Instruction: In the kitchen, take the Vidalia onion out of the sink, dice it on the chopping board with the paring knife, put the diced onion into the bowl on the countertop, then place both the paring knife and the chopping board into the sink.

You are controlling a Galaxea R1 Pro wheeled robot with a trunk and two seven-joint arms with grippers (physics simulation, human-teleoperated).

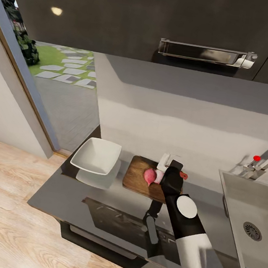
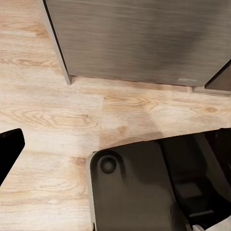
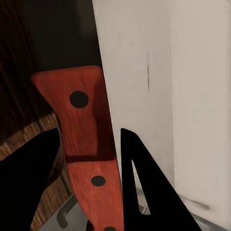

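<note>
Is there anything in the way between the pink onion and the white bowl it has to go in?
Nothing visible stands between them. The onion lies on the chopping board, and the bowl sits right beside the board on the countertop, with only bare counter in the gap. The right gripper is around the knife handle.

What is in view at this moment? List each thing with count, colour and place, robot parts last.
Vidalia onion: one, pinkish-red, on the chopping board.
Chopping board: one, brown wood, countertop right of the bowl.
Bowl: one, white, countertop's left part.
Paring knife: one, red-orange handle, between the right gripper's fingers.
Sink: one, steel, right; tap with red knob.
Countertop: glossy grey.
Right gripper: black, over the board.
</note>
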